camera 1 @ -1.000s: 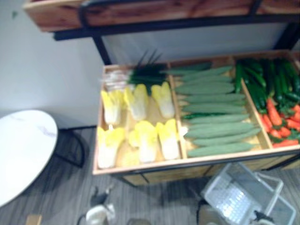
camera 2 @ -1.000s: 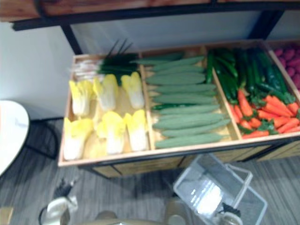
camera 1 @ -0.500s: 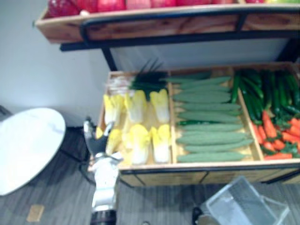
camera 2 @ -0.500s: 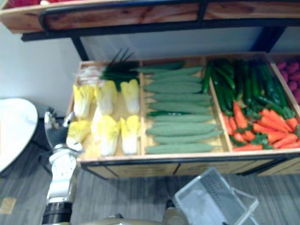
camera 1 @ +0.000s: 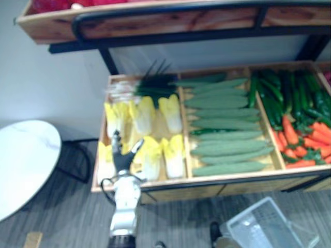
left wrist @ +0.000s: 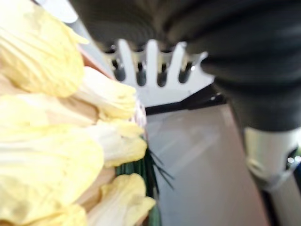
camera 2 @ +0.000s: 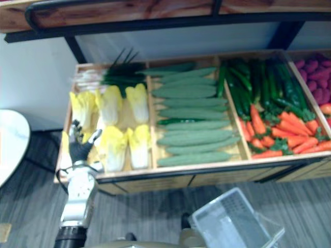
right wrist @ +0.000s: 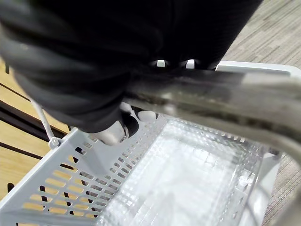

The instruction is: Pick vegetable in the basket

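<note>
Your left hand (camera 1: 123, 157) has now come over the cabbages (camera 1: 150, 157) at the crate's (camera 1: 207, 181) front-left corner, fingers apart: grasp one next. Your right hand (right wrist: 113, 132) clamps the basket (right wrist: 61, 188) handle.

Left hand (camera 1: 123, 157): a dark cover wraps the palm and wrist, and its slim silver fingers (left wrist: 151, 56) sit in a row. The left forearm (camera 1: 125, 204) is a boxy silver-grey shell that ends in a black ring. Right hand (right wrist: 113, 134): pale silver thumb and fingertips under a bulky black ribbed cover (right wrist: 80, 61).
</note>
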You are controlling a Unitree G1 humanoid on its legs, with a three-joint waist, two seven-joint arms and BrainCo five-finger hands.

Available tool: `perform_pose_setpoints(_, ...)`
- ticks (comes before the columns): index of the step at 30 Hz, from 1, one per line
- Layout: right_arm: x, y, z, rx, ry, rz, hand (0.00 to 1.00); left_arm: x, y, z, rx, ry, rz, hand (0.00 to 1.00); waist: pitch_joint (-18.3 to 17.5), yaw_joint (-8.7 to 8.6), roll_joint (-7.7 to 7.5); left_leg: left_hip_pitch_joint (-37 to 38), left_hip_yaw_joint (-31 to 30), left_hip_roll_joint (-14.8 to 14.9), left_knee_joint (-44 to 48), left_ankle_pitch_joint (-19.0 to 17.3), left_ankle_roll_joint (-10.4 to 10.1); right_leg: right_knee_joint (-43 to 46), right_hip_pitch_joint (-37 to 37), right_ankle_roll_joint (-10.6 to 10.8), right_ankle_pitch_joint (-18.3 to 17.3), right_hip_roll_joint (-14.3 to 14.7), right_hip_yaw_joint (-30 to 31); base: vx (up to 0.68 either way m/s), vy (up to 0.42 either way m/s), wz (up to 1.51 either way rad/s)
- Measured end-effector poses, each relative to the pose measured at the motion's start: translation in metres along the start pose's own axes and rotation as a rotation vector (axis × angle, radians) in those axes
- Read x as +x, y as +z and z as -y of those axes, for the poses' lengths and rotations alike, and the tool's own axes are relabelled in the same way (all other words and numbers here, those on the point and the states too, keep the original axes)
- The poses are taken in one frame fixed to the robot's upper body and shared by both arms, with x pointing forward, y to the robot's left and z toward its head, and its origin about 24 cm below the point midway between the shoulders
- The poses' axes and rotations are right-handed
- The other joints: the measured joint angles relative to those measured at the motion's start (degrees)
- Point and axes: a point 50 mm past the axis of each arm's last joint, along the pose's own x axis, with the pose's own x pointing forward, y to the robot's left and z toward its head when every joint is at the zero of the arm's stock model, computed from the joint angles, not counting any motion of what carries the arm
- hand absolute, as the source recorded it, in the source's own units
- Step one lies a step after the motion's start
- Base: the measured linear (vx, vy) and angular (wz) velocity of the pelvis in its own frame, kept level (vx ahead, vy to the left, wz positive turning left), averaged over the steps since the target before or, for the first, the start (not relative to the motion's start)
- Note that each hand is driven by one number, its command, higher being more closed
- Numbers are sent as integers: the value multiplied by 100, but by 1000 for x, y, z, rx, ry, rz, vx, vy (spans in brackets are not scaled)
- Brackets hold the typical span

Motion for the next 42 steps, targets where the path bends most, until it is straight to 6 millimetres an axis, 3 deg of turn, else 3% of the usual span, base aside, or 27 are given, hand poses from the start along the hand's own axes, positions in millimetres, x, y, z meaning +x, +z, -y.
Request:
perform_pose_setpoints(5,-6,18,-18,-30,45,94,100,2,-41,7,139,-24,-201,0,109,20,-181,-341,142,12,70,10,13,135,-484,1,1,-20,89,-21,-14,-8)
perform_pose_setpoints(8,-9,29,-27,-27,65,140,100,6,-58,10,211,-25,-291,0,266,28,-210,-465,332,40,129,6,13,249,-731,1,21,-39,236,-16,-9,-29)
perform_pose_setpoints(9,-10,32,-30,-32,69,150,100,10,-58,10,236,-14,-289,100,295,22,-213,-520,370,42,137,4,13,276,-818,1,21,-36,272,-10,-8,-26)
perform_pose_setpoints(14,-12,46,-36,-10,54,199,100,31,-54,11,265,95,-280,100,479,112,-133,-717,502,66,200,4,14,393,-1135,0,20,-13,385,-3,-19,-12)
perform_pose_setpoints(18,-15,64,-44,4,78,253,100,62,-52,-2,301,133,-312,100,544,142,-125,-779,664,93,231,4,12,414,-1273,3,48,17,478,-22,-26,-11)
perform_pose_setpoints(27,-17,68,-54,-25,128,272,100,81,-44,-23,302,172,-338,100,608,91,-236,-475,849,52,241,-42,-46,58,-978,-2,259,61,722,6,-11,-15)
perform_pose_setpoints(31,-23,81,-68,-70,172,326,100,93,17,-39,251,270,-59,100,787,9,-611,-710,-1167,-6,1313,-473,145,37,-711,37,292,70,984,-9,8,-26)
perform_pose_setpoints(32,-22,86,-66,-76,169,348,100,85,33,-48,231,308,33,100,783,19,-603,-677,-1815,-63,1625,-712,98,37,-624,61,308,104,1157,-17,128,-78)
perform_pose_setpoints(34,-21,87,-60,-86,156,361,100,71,55,-58,228,378,166,100,747,63,-539,-599,-2382,-197,1771,-950,58,29,-579,117,339,119,1418,-12,171,-77)
perform_pose_setpoints(36,-16,80,-45,-104,128,345,100,59,73,-55,220,415,268,100,604,5,-306,-413,-2326,-230,1497,-1275,0,-9,-634,239,424,98,1485,-18,232,-32)
perform_pose_setpoints(40,-21,68,-50,-127,167,341,100,41,90,-47,262,417,389,100,513,165,-448,62,-1760,-489,1043,-1327,68,201,-737,346,499,-12,1888,-46,171,-66)
perform_pose_setpoints(41,-23,68,-52,-138,178,354,100,36,94,-40,274,395,425,100,461,159,-495,91,-1605,-550,1127,-1375,155,252,-801,259,597,-64,1779,-104,92,-65)
perform_pose_setpoints(42,-27,72,-56,-143,185,381,100,30,100,-35,255,372,459,100,435,178,-496,34,-1408,-505,1211,-1361,215,135,-889,-125,904,-100,1361,-118,60,-83)
